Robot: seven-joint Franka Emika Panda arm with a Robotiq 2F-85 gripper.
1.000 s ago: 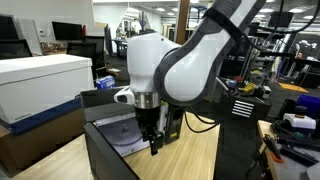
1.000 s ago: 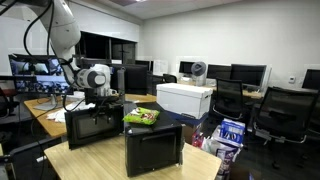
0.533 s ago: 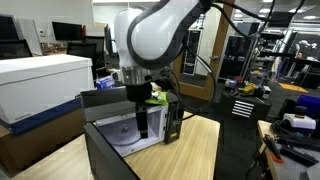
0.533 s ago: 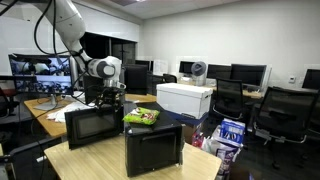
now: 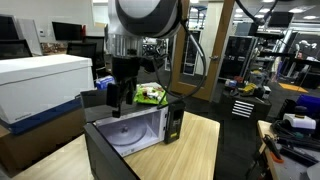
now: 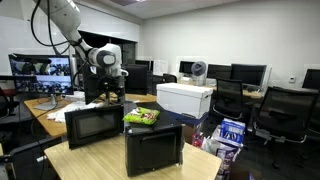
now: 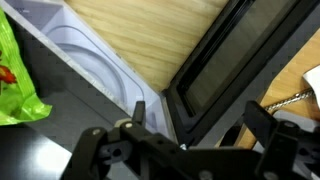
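Sitting just beneath the open tool [image 5: 117, 106], the microwave [image 5: 174, 125]

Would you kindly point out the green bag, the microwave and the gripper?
green bag [image 5: 150, 95], in an exterior view, the bag's middle
microwave [image 5: 135, 133], in an exterior view, its white inside
gripper [image 5: 117, 105], in an exterior view, between its fingertips
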